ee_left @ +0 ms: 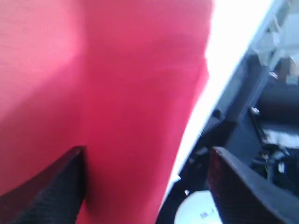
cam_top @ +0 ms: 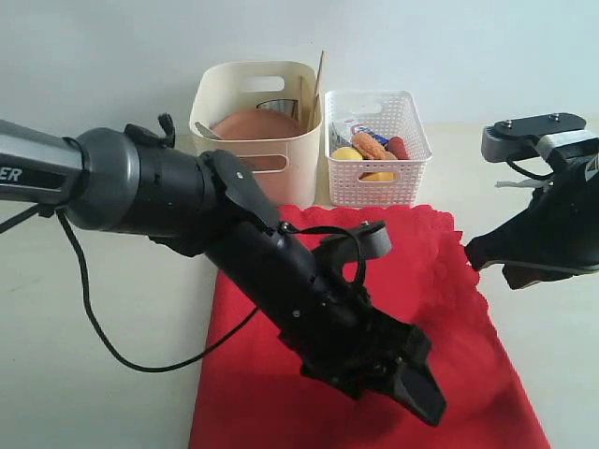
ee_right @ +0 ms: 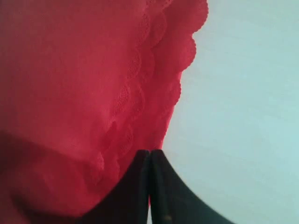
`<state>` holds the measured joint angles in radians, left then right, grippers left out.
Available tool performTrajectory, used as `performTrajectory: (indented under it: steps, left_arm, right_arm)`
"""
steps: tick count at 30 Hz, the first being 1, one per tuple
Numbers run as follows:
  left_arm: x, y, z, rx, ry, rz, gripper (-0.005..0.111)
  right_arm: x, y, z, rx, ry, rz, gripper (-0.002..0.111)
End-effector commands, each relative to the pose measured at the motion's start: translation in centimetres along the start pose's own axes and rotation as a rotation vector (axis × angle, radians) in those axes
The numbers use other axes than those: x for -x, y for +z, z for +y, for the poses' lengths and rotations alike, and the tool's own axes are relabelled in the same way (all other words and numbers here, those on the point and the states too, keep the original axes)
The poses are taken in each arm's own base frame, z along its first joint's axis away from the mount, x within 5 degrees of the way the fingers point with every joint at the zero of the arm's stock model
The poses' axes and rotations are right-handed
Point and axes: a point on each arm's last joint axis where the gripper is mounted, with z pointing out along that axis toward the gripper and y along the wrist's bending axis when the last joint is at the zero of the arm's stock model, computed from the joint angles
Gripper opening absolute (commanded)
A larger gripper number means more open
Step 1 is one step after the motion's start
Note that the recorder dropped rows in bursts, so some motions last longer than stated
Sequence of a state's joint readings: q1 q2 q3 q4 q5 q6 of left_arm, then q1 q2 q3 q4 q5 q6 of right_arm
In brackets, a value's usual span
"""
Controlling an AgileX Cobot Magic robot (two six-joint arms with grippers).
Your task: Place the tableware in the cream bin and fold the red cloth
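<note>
The red cloth (cam_top: 449,309) lies spread on the table in front of the bins. My left gripper (cam_top: 416,388) hangs over its near part, open, with red cloth (ee_left: 131,93) under the gap between the fingers (ee_left: 51,186). The right gripper (cam_top: 475,253) is shut, its tips (ee_right: 149,156) at the cloth's scalloped right edge (ee_right: 182,56); whether fabric is pinched I cannot tell. The cream bin (cam_top: 271,164) at the back holds the brown plate (cam_top: 257,123), a steel cup (cam_top: 278,106) and chopsticks (cam_top: 318,79).
A white perforated basket (cam_top: 374,182) with food stands right of the cream bin. My left arm (cam_top: 187,201) stretches across the cloth from the left. In the left wrist view the table's front edge (ee_left: 219,70) runs beside the cloth.
</note>
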<state>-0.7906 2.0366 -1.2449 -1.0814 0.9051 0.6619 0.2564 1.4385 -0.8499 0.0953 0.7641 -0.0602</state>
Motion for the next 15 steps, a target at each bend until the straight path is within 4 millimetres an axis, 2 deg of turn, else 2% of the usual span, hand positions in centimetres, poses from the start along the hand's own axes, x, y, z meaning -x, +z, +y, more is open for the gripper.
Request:
performTrajectory:
  steps: [1,4,8,10,15]
  left_arm:
    - [-1.0,0.8,-2.1,-0.065,0.068,0.069,0.066]
    - [-1.6,1.4,-2.9,-0.058,0.112,0.111,0.066]
    - [-1.6,0.6,-3.4,0.001,0.145,0.099,0.064]
    - [-1.4,-0.5,-3.4,0.067,0.147,0.076,0.054]
    - [-1.2,-4.9,-4.8,0.235,0.158,-0.035,0.02]
  right_arm:
    - [0.2,-0.3,-0.1,-0.005,-0.007,-0.023,0.0]
    - [0.2,-0.3,-0.1,-0.008,-0.002,-0.023,0.0]
    - [0.2,-0.3,-0.5,-0.023,0.007,-0.021,0.001]
    - [0.2,-0.3,-1.1,-0.023,0.036,-0.015,0.006]
    - [0.0,0.8,-2.8,-0.014,0.119,0.042,0.025]
